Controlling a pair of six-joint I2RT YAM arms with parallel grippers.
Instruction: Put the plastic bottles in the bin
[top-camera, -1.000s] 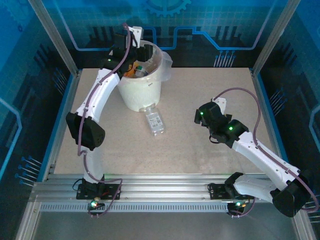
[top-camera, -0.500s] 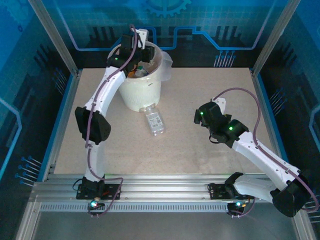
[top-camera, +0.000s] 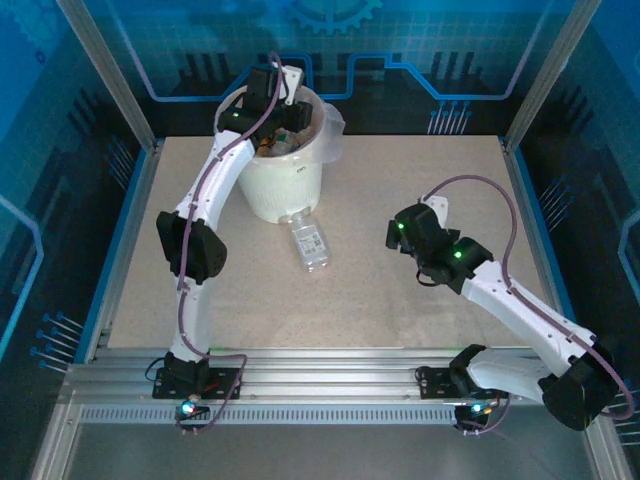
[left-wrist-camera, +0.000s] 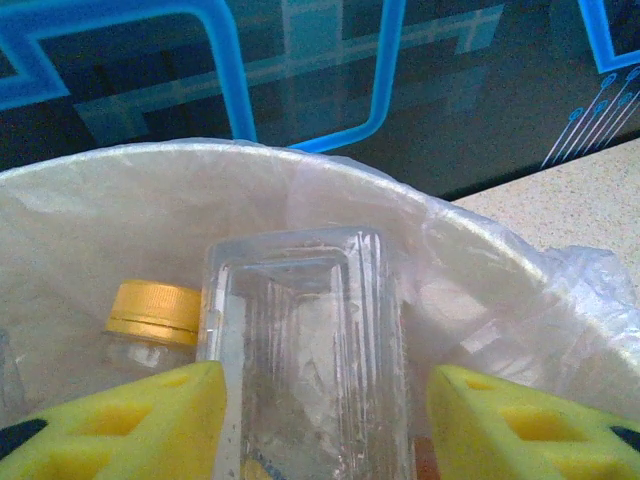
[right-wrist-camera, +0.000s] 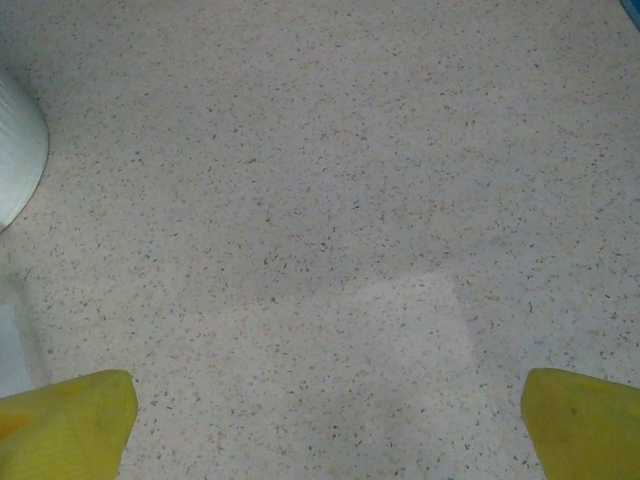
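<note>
1 bottle (top-camera: 311, 243) lay on bench (top-camera: 420, 170), long axis running bin (top-camera: 285, 190) to near edge; left hand (left-wrist-camera: 328, 375) grip unclear, right hand (right-wrist-camera: 328, 400) released.

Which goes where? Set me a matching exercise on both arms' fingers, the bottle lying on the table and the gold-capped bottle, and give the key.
1. left fingers
2. right fingers
3. lying bottle
4. gold-capped bottle

A. on the table, by the base of the bin
B. inside the bin
C. over the bin's mouth, a clear bottle between them
D. wide apart over bare table

Pairs: 1-C, 2-D, 3-A, 4-B
</note>
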